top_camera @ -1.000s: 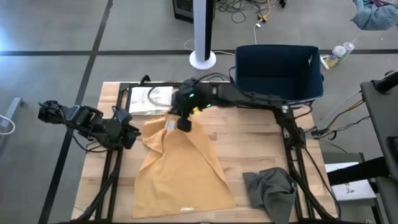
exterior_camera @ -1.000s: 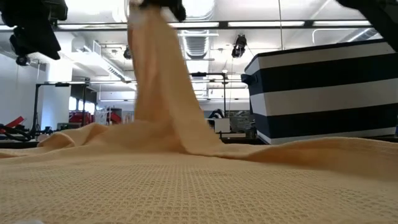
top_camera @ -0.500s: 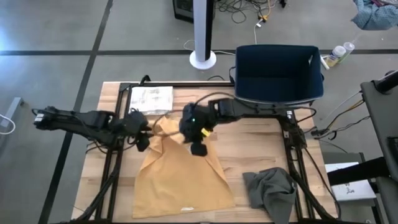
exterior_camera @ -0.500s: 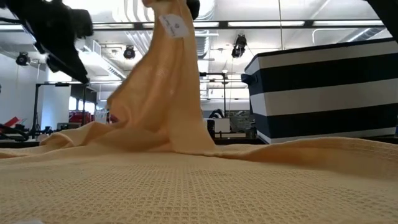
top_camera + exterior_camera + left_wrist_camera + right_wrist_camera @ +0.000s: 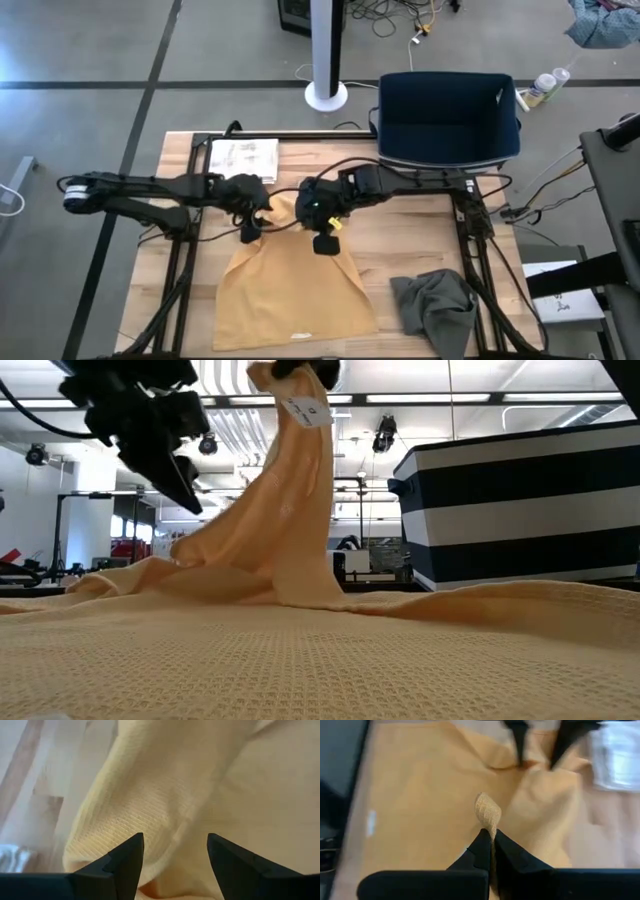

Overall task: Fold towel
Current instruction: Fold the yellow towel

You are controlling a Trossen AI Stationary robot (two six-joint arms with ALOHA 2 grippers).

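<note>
It's a lab hall: bare concrete floor (image 5: pixel 90 60), exposed ceiling ducts (image 5: pixel 315 430), strip lights (image 5: pixel 400 398), loose cables (image 5: pixel 385 15).

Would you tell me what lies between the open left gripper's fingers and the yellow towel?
Nothing: in the left wrist view, the left gripper stands open just above a raised fold of the yellow towel, with only air between.

A tan-yellow waffle-weave cotton towel (image 5: pixel 295 285) lay spread over the near middle of the light wooden table (image 5: pixel 400 240), its broad lower part flat and roughly rectangular, reaching close to the table's front edge. Its far end was drawn up off the table into a narrowing peak (image 5: pixel 290 480), with a small white label (image 5: pixel 305 410) near the top. Below the peak the cloth sagged into soft folds, and one rounded, loose fold (image 5: pixel 150 820) bulged out at the far left corner
</note>
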